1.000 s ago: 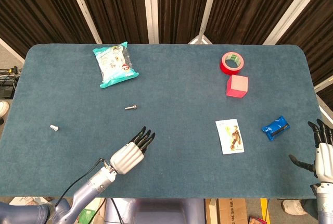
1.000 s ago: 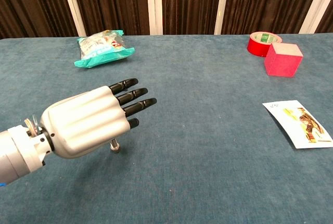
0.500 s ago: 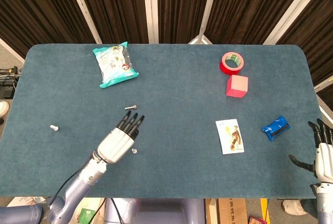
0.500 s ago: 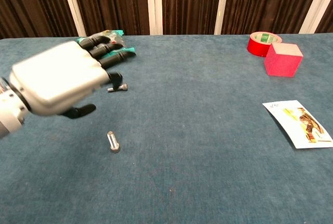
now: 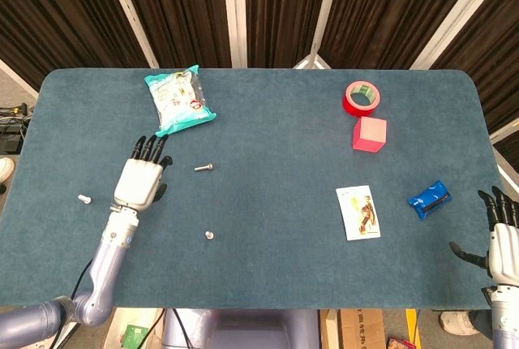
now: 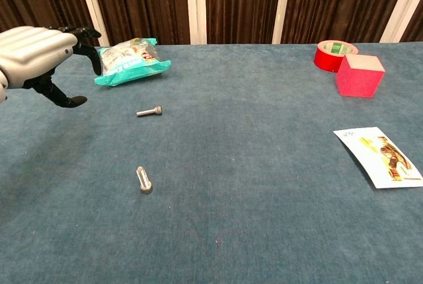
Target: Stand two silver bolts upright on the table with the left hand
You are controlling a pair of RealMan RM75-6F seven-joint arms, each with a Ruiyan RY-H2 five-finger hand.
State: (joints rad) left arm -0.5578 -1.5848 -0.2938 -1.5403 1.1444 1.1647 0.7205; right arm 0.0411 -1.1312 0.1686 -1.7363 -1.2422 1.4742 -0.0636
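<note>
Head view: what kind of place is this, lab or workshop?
Likely a robot test booth: a table covered in blue felt, dark curtains hung close behind, and unrelated props scattered about, like a red tape roll, snack bag and bolts.

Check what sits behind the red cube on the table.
Behind the red cube lies a red tape roll, flat on the table, close by. Whether they touch is unclear; the cube hides part of the roll in the chest view.
</note>
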